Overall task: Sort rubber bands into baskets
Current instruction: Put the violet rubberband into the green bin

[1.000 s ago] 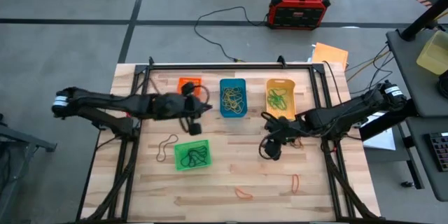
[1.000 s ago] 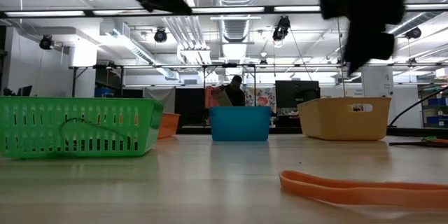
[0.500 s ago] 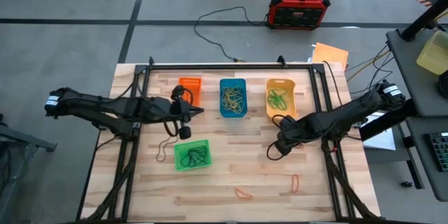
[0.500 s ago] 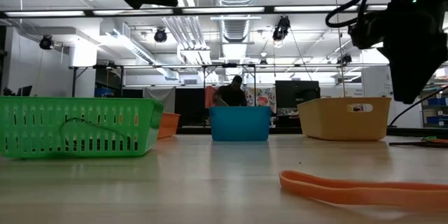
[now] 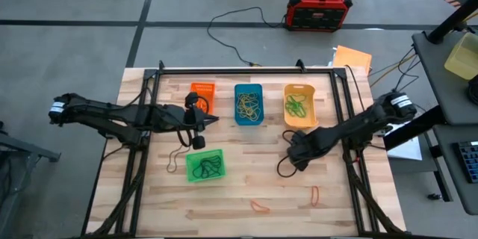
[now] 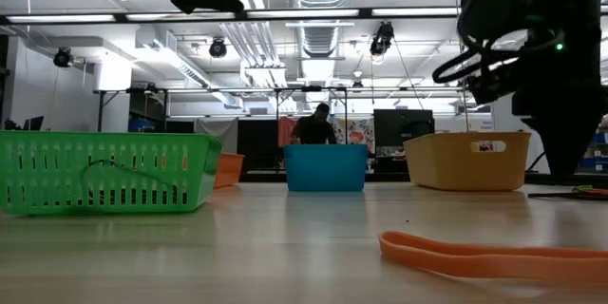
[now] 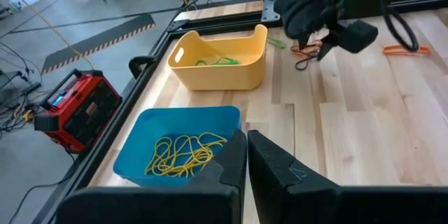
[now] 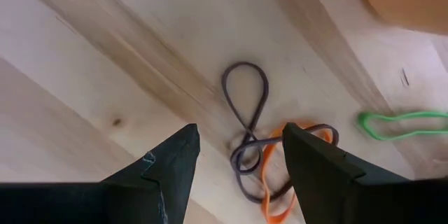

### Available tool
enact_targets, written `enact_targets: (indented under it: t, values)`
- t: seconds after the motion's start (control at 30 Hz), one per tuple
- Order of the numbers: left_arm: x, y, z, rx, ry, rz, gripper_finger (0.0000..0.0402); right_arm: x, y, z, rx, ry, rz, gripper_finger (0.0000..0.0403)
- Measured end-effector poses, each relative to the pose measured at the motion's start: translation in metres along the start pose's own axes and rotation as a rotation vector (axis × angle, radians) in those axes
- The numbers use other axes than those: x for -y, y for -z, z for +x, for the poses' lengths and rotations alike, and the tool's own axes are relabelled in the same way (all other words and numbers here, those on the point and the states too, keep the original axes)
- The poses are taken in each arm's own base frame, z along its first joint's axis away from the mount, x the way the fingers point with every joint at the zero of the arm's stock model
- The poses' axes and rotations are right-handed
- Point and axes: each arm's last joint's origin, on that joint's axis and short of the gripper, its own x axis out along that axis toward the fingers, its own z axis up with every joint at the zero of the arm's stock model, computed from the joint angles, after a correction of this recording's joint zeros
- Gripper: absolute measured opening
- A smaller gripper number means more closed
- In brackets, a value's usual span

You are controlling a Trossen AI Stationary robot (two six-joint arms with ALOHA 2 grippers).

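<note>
Rubber bands (image 7: 183, 155) yellow, in blue basket (image 7: 140, 143).

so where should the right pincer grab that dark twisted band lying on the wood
Take the dark band at its free upper loop, clear of the orange band tangled with its lower end. It lies flat on the table, so come straight down with the open right pincer, one finger on each side of the strand.
</note>
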Motion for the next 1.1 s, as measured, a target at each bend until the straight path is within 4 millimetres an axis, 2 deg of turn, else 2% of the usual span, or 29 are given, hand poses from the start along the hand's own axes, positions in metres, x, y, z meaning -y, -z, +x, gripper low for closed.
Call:
enact_targets:
  t: [0.5, 0.63, 0.83, 1.0, 1.1]
  values:
    - [0.003, 0.001, 0.008, -0.003, 0.0, 0.001, 0.0, -0.008, -0.001, 0.02, -0.058, 0.056, -0.097, 0.0195]
    - [0.005, 0.002, 0.014, -0.006, 0.001, 0.009, 0.0, -0.01, -0.004, 0.026, -0.068, 0.05, -0.139, 0.015]
    - [0.006, -0.002, 0.017, 0.031, -0.02, -0.002, 0.0, -0.01, -0.013, 0.029, -0.071, 0.002, -0.191, 0.003]
    - [0.006, -0.005, 0.016, 0.062, -0.012, -0.004, 0.0, -0.01, -0.016, 0.02, 0.006, -0.034, -0.235, 0.001]
    - [0.006, -0.007, 0.015, 0.08, 0.016, -0.008, 0.0, -0.01, -0.019, 0.006, 0.084, -0.078, -0.233, 0.0009]
